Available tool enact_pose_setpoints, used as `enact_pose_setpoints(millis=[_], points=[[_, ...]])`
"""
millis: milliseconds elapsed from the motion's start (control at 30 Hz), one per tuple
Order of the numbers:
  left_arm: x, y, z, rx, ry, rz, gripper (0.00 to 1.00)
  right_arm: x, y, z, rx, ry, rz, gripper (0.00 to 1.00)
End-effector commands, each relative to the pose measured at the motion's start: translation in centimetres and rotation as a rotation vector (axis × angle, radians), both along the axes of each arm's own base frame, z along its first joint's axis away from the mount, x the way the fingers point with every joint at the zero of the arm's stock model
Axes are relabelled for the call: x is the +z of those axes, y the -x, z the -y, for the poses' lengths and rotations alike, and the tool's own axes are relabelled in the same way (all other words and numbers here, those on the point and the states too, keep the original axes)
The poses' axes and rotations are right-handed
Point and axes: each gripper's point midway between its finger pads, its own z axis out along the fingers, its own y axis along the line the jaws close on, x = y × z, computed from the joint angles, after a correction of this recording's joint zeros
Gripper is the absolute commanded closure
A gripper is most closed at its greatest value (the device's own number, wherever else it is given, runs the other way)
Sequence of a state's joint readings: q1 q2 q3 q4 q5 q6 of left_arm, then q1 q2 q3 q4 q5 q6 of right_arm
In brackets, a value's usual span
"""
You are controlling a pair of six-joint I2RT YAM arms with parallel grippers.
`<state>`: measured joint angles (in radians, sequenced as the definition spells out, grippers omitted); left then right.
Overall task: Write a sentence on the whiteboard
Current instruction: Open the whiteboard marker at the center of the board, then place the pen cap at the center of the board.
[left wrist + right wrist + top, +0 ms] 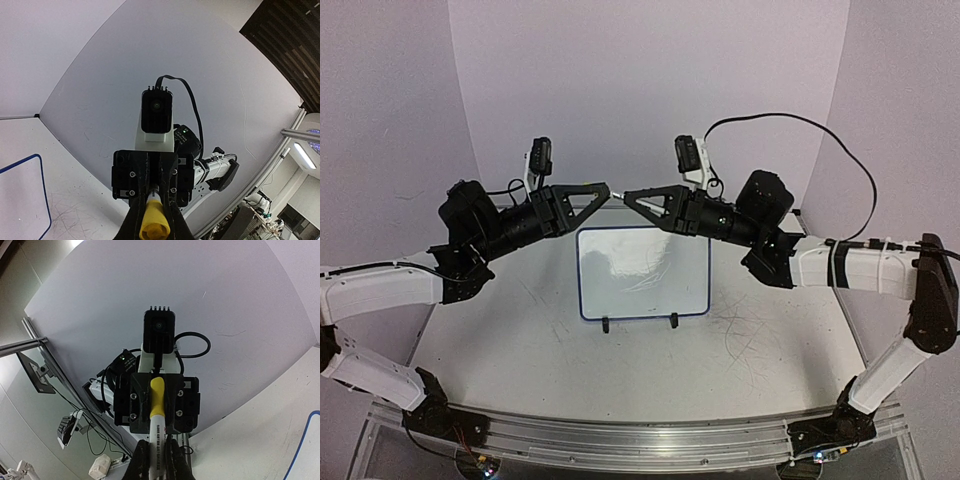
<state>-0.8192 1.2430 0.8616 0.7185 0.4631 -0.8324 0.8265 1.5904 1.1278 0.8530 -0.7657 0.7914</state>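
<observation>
I had both arms raised above the scuffed white desk [520, 340], with my 2 end effectors pointing at each other, nearly tip to tip. My left end effector [606, 187] was closed on a yellow plastic cap [152, 222]. In the left wrist view its 2 black fingers [131, 227] pressed against the cap's sides. My right end effector [627, 192] was clamped on a white-barrelled marker with black print [155, 432], a finger tight on either side of the barrel. The marker ran in line between the 2 tips, and the yellow cap sat at the end toward my left arm. I could not tell whether the cap was fully seated on the marker or slightly parted from it.

The small rectangular whiteboard with a thin dark blue rounded frame [610, 295] sat near the middle of the desk on 2 small black feet [607, 324]. It was below the end effectors, on the side nearer my bases, and touched neither. Faint grey streaks [648, 280] crossed its face, and any lettering there was too pale to read from the top view. A black cable [840, 140] looped up behind my right arm.
</observation>
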Motion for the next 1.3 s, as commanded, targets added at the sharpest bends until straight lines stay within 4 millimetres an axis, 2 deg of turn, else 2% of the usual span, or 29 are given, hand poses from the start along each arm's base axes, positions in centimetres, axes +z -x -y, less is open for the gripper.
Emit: enact_pose_setpoints(millis=[0, 167, 267, 333, 400, 500, 567, 633, 733, 867, 1000, 1133, 1267], points=[[1.2, 0.2, -0.5, 0.01, 0.048, 0.027, 1.0, 2.4, -0.3, 0.3, -0.038, -0.075, 0.031, 1.0], [1.4, 0.0, -1.5, 0.059, 0.068, 0.016, 1.0, 2.3, -0.4, 1.7, -0.097, -0.088, 0.014, 1.0], [2.2, -0.3, -3.2, 0.129, 0.097, 0.03, 1.0, 1.6, -1.0, 4.0, -0.126, -0.073, 0.006, 1.0], [2.8, -0.8, -5.0, 0.174, 0.118, 0.034, 1.0, 0.3, -1.9, 7.2, -0.164, -0.05, -0.006, 1.0], [3.4, -1.6, -7.4, 0.233, 0.125, 0.044, 1.0, -0.2, -2.0, 10.6, -0.179, -0.027, 0.019, 1.0], [3.1, -2.7, -9.6, 0.298, 0.094, 0.036, 1.0, -1.0, -2.1, 15.5, -0.276, 0.06, 0.073, 1.0], [2.6, -3.6, -10.7, 0.333, 0.054, 0.027, 1.0, -2.4, -2.9, 18.0, -0.4, 0.172, 0.057, 1.0], [1.0, -5.2, -11.5, 0.415, -0.017, -0.033, 1.0, -2.1, -3.4, 19.7, -0.535, 0.26, 0.118, 1.0], [-2.5, -7.8, -13.2, 0.588, -0.168, -0.15, 1.0, -1.6, -3.6, 21.5, -0.659, 0.312, 0.151, 1.0], [-9.0, -10.4, -15.9, 0.789, -0.462, -0.336, 1.0, -1.2, -4.6, 23.5, -0.804, 0.35, 0.16, 1.0], [-15.1, -10.7, -17.3, 0.848, -0.668, -0.444, 1.0, -1.2, -6.0, 24.7, -0.895, 0.39, 0.153, 1.0], [-21.7, -10.2, -18.6, 0.88, -0.821, -0.566, 1.0, -1.3, -6.5, 24.7, -0.909, 0.412, 0.17, 1.0], [-26.4, -9.6, -19.0, 0.868, -0.917, -0.653, 1.0, -1.5, -6.9, 24.6, -0.91, 0.426, 0.175, 1.0]])
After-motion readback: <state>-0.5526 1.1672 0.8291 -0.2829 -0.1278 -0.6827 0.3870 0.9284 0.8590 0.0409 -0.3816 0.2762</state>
